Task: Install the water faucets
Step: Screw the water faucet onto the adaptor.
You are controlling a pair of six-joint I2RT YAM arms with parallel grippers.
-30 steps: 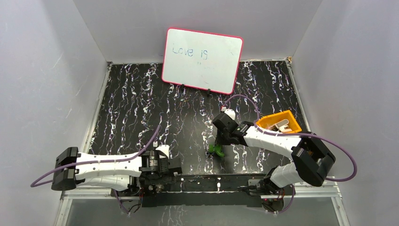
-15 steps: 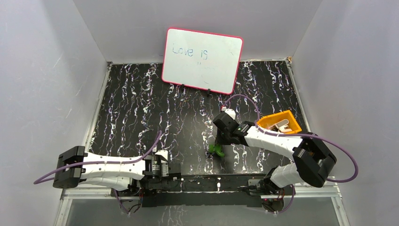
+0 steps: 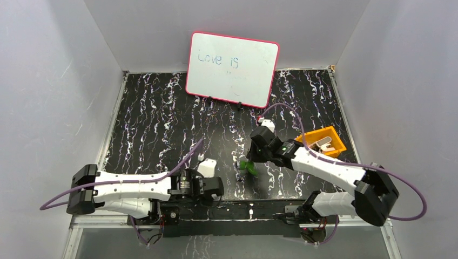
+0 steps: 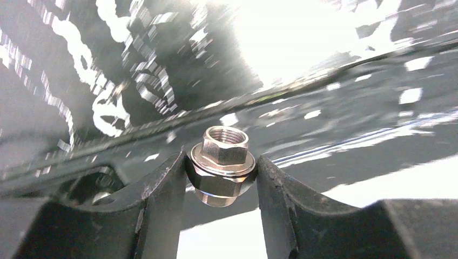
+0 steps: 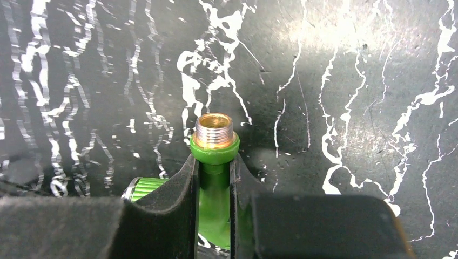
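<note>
**On the black marbled table (image 3: 156,124), each gripper holds one part**

From above, the right gripper (image 3: 250,163) points down at about 5 o'clock from the table's middle. A bit of the green tap (image 3: 247,169) shows under it, just above or on the table; which of the two cannot be told. The left gripper (image 3: 219,190) lies low at 6 o'clock, by the near frame bar (image 3: 243,208). What it holds is too small to make out here. An orange tray (image 3: 321,141) with pale pieces sits at 3 o'clock, and a pink-rimmed whiteboard (image 3: 232,69) reading "Love is" leans at 12 o'clock.

The left wrist view supplies what the top view lacks. The two dark fingers (image 4: 162,194) press on either side of a flanged metal nut (image 4: 222,164), its threaded bore facing up.

The right wrist view shows that gripper's fingers (image 5: 181,194) pinched tight on the tap's green neck. The metal threaded end (image 5: 214,131) stands clear at 12 o'clock of them. A ribbed green part with a silver rim (image 5: 146,188) juts out at 9 o'clock.

The tabletop is glossy black with white veins and throws glare. Plain pale walls (image 3: 54,81) close in three sides.
</note>
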